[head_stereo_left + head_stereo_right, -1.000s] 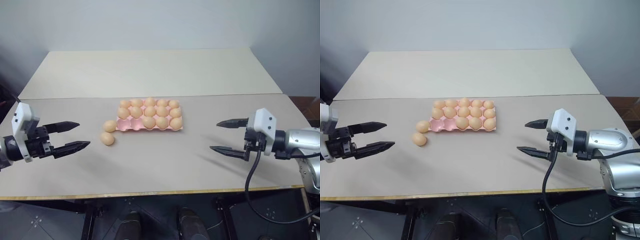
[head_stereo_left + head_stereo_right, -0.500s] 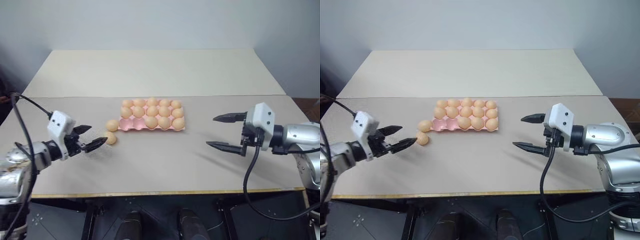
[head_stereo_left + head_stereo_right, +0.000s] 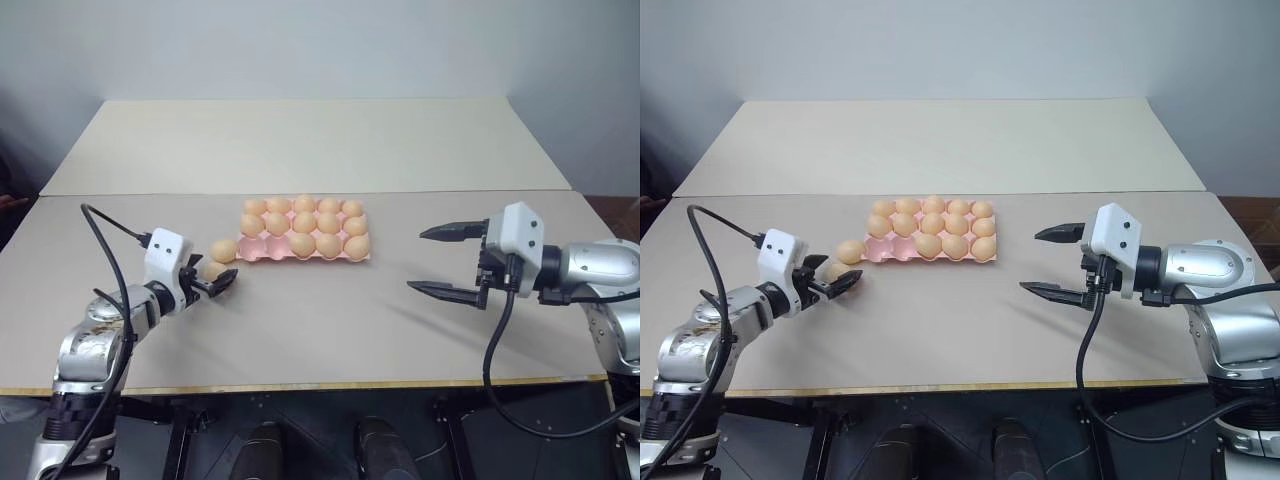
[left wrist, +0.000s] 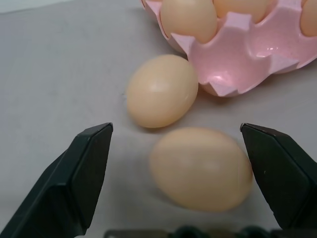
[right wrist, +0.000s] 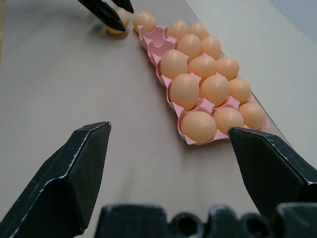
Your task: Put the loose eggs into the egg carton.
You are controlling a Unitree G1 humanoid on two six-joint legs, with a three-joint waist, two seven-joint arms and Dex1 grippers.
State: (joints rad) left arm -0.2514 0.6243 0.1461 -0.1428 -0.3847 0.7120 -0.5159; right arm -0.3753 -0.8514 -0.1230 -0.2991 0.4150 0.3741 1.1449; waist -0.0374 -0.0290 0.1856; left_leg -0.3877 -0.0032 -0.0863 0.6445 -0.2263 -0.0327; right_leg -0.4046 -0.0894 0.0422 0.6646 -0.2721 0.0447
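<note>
**Left wrist view: open fingers flank the near loose egg**

Left wrist view shows the left gripper (image 4: 181, 163) with its two black fingers (image 4: 84, 173) spread wide, one on each side of the near loose egg (image 4: 200, 168). No contact between fingers and egg is visible; nothing is gripped. The far loose egg (image 4: 162, 90) lies just beyond the first, close against the left end of the egg carton (image 4: 233, 64), next to an empty corner cup.

Head views:
- The pink egg carton (image 3: 262, 257) sits near the middle of the table (image 3: 300, 330). Most cups hold eggs; two cups at the left of its near row are empty.
- Both loose eggs lie on the table just left of the carton. The far one (image 3: 224, 250) is in plain sight; the near one (image 3: 212, 271) sits between the left gripper's fingers.
- The right gripper (image 3: 445, 262) hovers above the table, well to the right of the carton, fingers wide apart and holding nothing.

Right wrist view confirms the right gripper's fingers (image 5: 74, 173) stand fully apart, with the carton ahead.
</note>
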